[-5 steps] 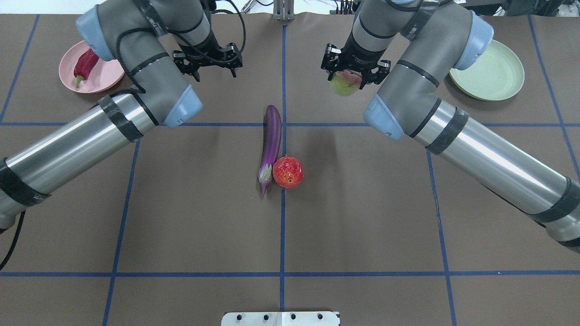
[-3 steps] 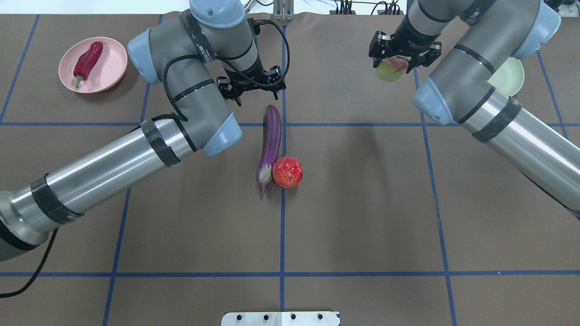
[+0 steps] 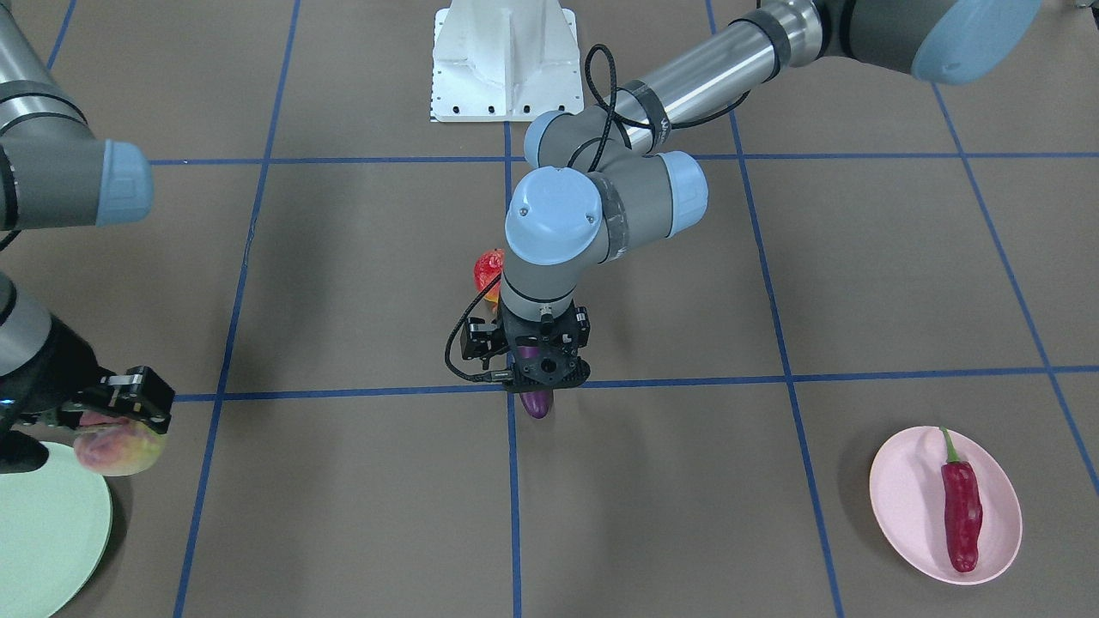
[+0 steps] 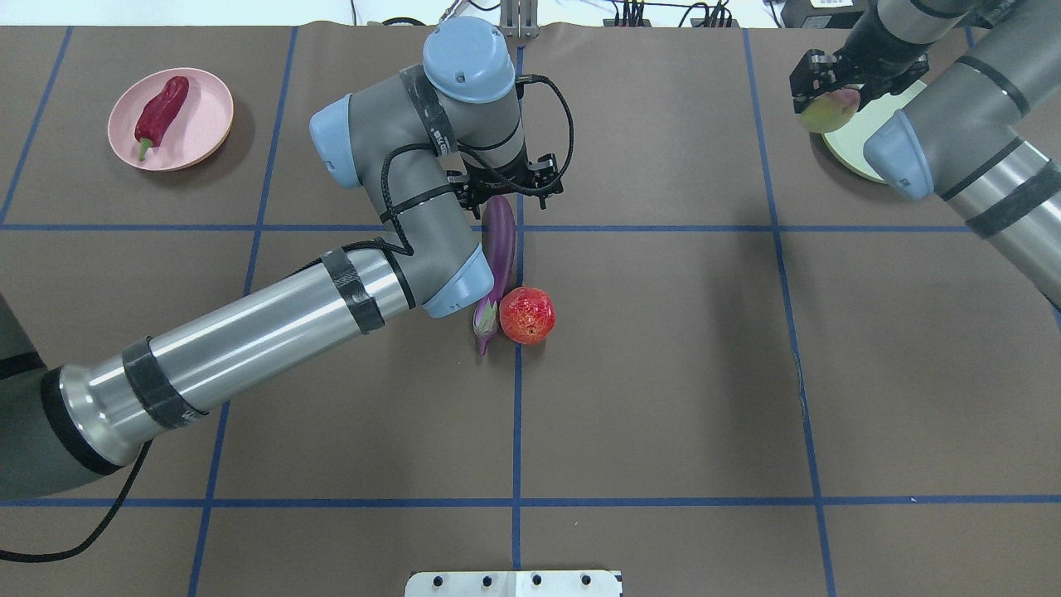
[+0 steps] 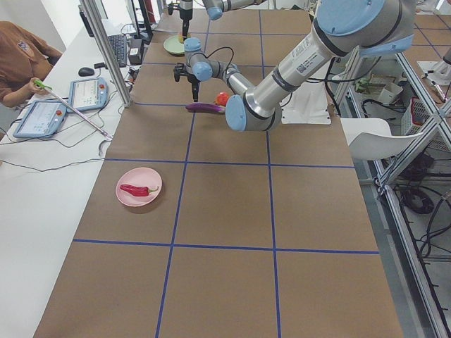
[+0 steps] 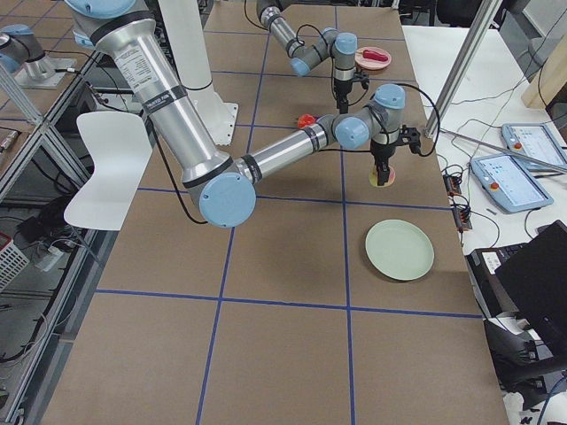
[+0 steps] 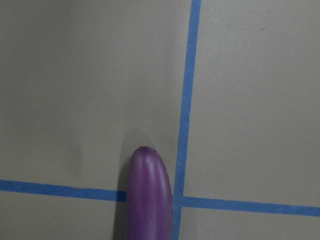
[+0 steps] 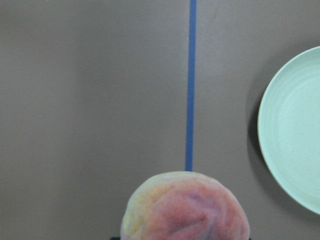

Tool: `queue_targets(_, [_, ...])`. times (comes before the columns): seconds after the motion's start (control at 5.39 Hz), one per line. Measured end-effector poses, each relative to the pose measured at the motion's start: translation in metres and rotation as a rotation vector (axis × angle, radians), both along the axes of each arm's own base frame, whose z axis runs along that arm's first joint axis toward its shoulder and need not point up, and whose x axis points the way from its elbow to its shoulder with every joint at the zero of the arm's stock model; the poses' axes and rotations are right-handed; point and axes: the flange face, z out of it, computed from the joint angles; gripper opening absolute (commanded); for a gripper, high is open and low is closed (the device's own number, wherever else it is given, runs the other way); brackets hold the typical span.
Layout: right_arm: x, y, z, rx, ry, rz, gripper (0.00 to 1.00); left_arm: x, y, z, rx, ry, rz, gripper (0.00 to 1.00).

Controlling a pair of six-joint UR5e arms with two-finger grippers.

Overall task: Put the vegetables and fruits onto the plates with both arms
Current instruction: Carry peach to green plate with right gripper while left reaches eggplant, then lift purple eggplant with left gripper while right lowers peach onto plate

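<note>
My left gripper [image 4: 507, 197] is open and hangs over the far tip of the purple eggplant [image 4: 497, 257], which lies on the table; the left wrist view shows that tip [image 7: 148, 195] with no finger touching it. The red-orange pomegranate [image 4: 527, 315] rests against the eggplant's capped end. My right gripper [image 4: 829, 104] is shut on the peach [image 4: 825, 114] and holds it in the air just beside the near rim of the mint green plate [image 4: 862, 137]; the right wrist view shows peach [image 8: 185, 207] and plate [image 8: 295, 130]. The red chili [image 4: 160, 112] lies on the pink plate [image 4: 203, 124].
The white robot base [image 3: 502, 60] stands at the table's robot-side edge. Blue tape lines [image 4: 516, 414] grid the brown table. An operator [image 5: 21, 60] sits beyond the far side with tablets [image 5: 88, 93]. My left forearm [image 4: 249, 348] spans the left half.
My left arm swung right from near the pink plate to over the eggplant's far tip. My right arm carried the peach right, up to the green plate's edge.
</note>
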Motion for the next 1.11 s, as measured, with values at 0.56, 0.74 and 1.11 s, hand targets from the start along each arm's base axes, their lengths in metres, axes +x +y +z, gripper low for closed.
queue_targets(0.56, [0.039, -0.031, 0.085, 0.023, 0.040, -0.049, 0.00, 0.026, 0.013, 0.020, 0.016, -0.040, 0.007, 0.97])
queue_targets(0.74, [0.042, -0.033, 0.096, 0.026, 0.046, -0.057, 0.00, 0.031, 0.015, 0.026, 0.017, -0.053, 0.008, 0.79])
queue_targets(1.11, [0.042, -0.035, 0.109, 0.012, 0.061, -0.062, 0.00, 0.035, 0.018, 0.028, 0.020, -0.063, 0.004, 0.00])
